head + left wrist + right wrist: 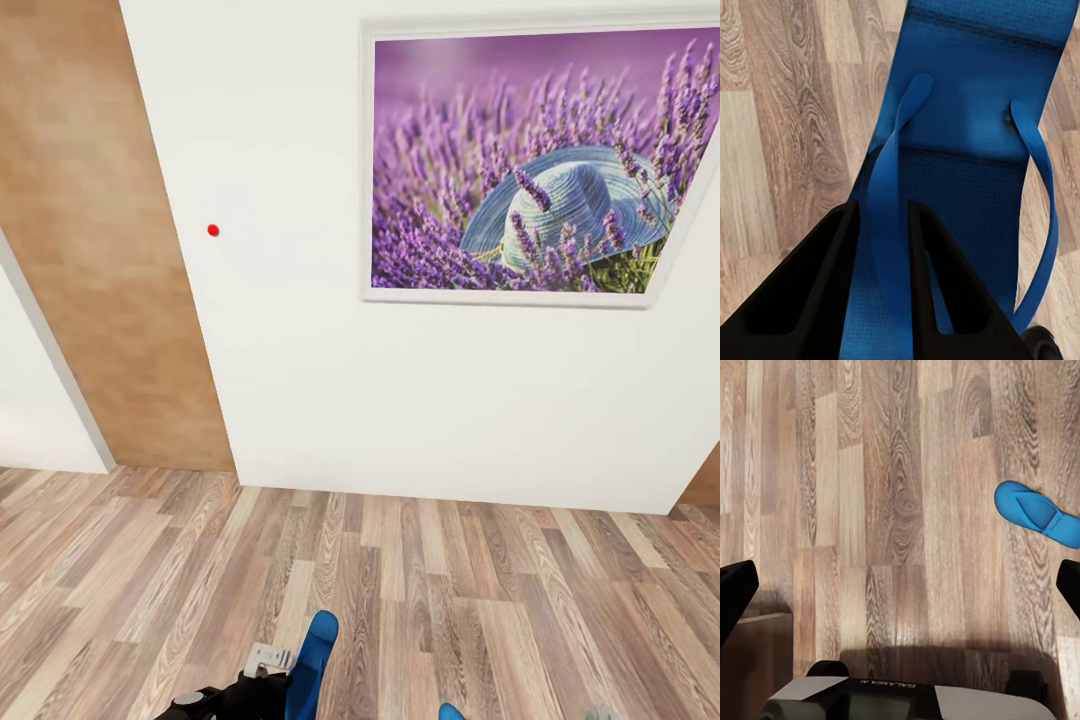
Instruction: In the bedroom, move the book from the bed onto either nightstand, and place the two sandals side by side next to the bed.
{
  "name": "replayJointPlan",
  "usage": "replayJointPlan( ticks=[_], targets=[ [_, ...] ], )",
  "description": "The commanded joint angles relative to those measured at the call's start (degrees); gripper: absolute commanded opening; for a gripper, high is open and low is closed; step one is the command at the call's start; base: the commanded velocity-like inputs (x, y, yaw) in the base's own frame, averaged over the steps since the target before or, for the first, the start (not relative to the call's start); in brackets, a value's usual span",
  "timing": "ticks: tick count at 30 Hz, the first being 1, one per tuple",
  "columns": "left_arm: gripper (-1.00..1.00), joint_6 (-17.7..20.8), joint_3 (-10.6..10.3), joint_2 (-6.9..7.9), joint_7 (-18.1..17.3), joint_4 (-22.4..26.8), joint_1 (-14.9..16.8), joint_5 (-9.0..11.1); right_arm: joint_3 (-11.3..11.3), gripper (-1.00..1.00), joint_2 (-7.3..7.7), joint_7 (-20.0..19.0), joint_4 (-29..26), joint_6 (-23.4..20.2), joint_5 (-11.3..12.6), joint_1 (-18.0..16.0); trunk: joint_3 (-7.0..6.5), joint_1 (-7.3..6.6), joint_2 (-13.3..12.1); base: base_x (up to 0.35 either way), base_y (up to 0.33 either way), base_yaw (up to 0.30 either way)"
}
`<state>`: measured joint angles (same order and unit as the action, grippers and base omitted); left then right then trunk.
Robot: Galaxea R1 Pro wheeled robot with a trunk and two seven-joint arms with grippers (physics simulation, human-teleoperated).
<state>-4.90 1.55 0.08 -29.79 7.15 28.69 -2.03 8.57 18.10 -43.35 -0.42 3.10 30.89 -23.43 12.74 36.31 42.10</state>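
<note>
While the head camera looks at a white wall [300,380] with a framed lavender picture [535,165], the left gripper [262,676] shows low in that view with a blue sandal [312,660] in it. In the left wrist view, the two black fingers [832,285] are pressed on one strap [889,225] of this flip-flop, and the sole hangs below over the wood-plank floor [787,120]. Taking it by the strap is, I think, a sensible choice, because the sole is too thin and flat to pinch easily from the floor.

The second sandal [1035,512] lies flat on the planks, seen in the right wrist view (a small blue tip [450,712] at the lower edge of the head view may be the same one). The right gripper [900,585] has its fingers spread wide apart and holds nothing; it hangs over bare floor, well apart from that sandal.

My judgement is that the robot is carrying the first sandal toward the bed, so the sandals are not yet side by side there.
</note>
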Motion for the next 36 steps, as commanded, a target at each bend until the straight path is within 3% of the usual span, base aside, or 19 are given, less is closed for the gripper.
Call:
replayJointPlan(
  ticks=[1, 18, 22, 24, 29, 33, 35, 36],
  targets=[
    [-1.00, -0.38, 0.12, 0.01, 0.15, -0.05, 0.05, -0.31, 0.48, 1.00, 0.01, -0.15, 0.07, 0.32, 0.30, -0.05, 0.27, 0.24, 0.48, 0.000, 0.000, 0.000],
    [-1.00, -0.30, 0.27, 0.06, 0.09, 0.09, 0.05, -0.14, 0.48, 1.00, 0.00, -0.15, 0.07, 0.32, 0.28, -0.04, 3.32, 3.97, 7.30, 0.000, 0.000, 0.000],
    [-1.00, 0.38, 0.54, 0.29, -0.35, 2.16, 0.15, 0.10, 0.48, 1.00, 0.03, -0.15, 0.07, 0.32, 0.30, -0.05, 4.04, 4.85, 8.91, 0.000, 0.000, 0.000],
    [-1.00, 2.20, 0.56, 0.32, -0.41, 5.15, 0.23, 0.20, 0.48, 1.00, 0.03, -0.15, 0.07, 0.32, 0.32, -0.05, 4.40, 5.29, 9.71, 0.000, 0.000, 0.000],
    [-1.00, 16.17, 0.56, 0.22, -1.82, 20.01, 0.28, 0.34, 0.45, 1.00, 0.07, -0.15, 0.07, 0.32, 0.46, -0.04, 5.29, 6.39, 11.71, 0.000, 0.000, 0.000],
    [-1.00, 24.32, 0.64, 0.47, -8.12, 29.38, 0.27, 0.79, 0.42, 1.00, 0.08, -0.20, 0.07, 0.29, 0.57, -0.05, 6.01, 7.27, 13.32, 0.000, 0.000, 0.000],
    [-1.00, 26.15, 0.70, 1.07, -12.87, 31.58, 0.27, 2.10, 0.40, 1.00, 0.09, -0.38, 0.07, 0.25, 0.63, -0.08, 6.37, 7.71, 14.12, 0.000, 0.000, 0.000],
    [-1.00, 26.33, 0.71, 1.28, -13.51, 31.80, 0.26, 2.40, 0.40, 1.00, 0.09, -0.42, 0.07, 0.25, 0.64, -0.07, 6.55, 7.93, 14.52, 0.000, 0.000, 0.000]
  ],
)
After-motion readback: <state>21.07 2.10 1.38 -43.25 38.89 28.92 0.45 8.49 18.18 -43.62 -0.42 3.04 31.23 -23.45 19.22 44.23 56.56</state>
